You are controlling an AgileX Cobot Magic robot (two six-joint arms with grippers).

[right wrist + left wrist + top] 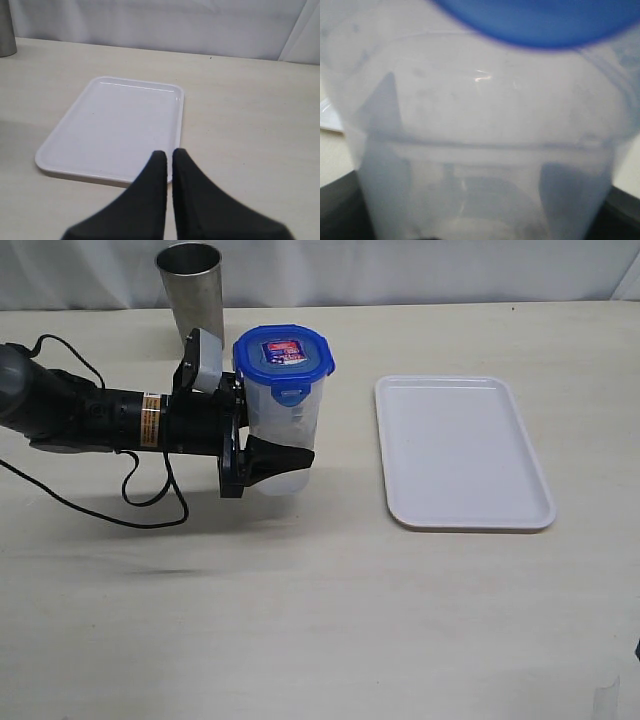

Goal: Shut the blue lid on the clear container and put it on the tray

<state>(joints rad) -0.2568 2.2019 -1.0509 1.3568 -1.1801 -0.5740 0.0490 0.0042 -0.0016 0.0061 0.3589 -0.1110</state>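
On worktop (350,620): tray (462,452) lies flat, right of centre. Left of it, apart from it: container (283,425), with lid (284,352) on top. Just behind container, slightly left: cup (192,285).

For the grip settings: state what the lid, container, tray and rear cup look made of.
Blue lid: opaque glossy plastic, by its moulded snap tabs. Clear container: translucent, slightly cloudy plastic; dark shapes show through it. Tray: smooth white, probably plastic, faint sheen. Cup: likely brushed steel, grey with soft reflections.
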